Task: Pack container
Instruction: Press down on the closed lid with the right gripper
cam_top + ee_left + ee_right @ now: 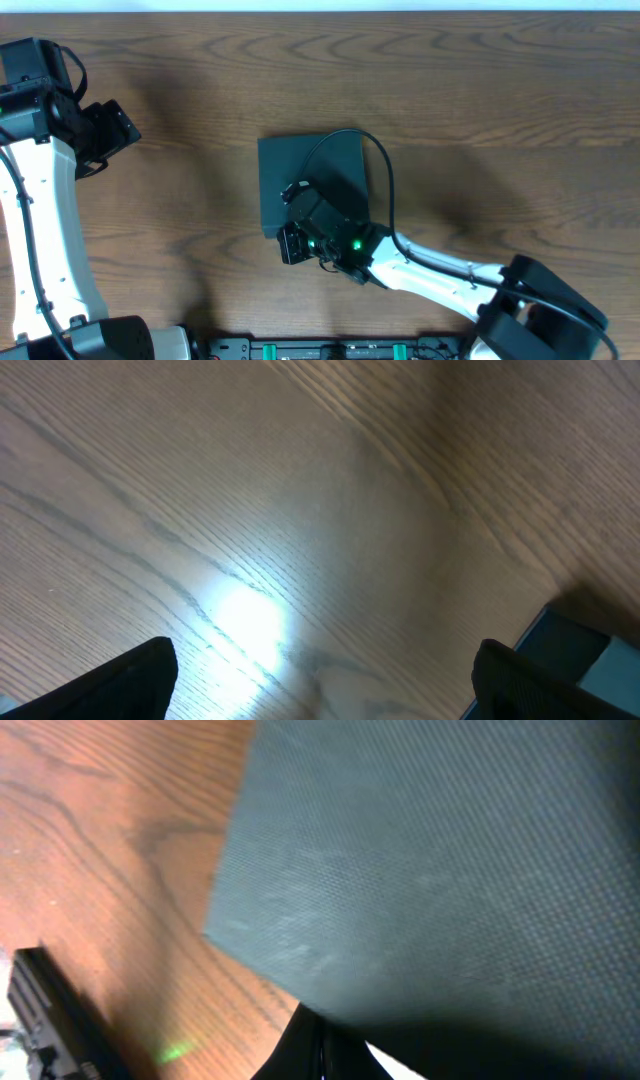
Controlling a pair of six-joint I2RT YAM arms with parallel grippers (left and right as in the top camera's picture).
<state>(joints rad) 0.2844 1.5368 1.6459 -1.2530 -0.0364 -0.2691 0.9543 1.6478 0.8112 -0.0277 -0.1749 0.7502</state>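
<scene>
The left hand (330, 688) hovers with jaws spread wide over the far-left part of the brown wood-grain worktop (480, 90). The dark teal-green square cardboard container (300, 165) sits mid-worktop, lid down. The right hand (318, 1048), angled in from the near right, is pinched closed and empty over the box's near edge.

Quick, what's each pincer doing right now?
Left pincer: open, empty, over wooden table.
Right pincer: shut, beside the dark teal-green square cardboard box, nothing visibly held.

left end effector (325, 682) spread wide, right (318, 1042) closed
</scene>
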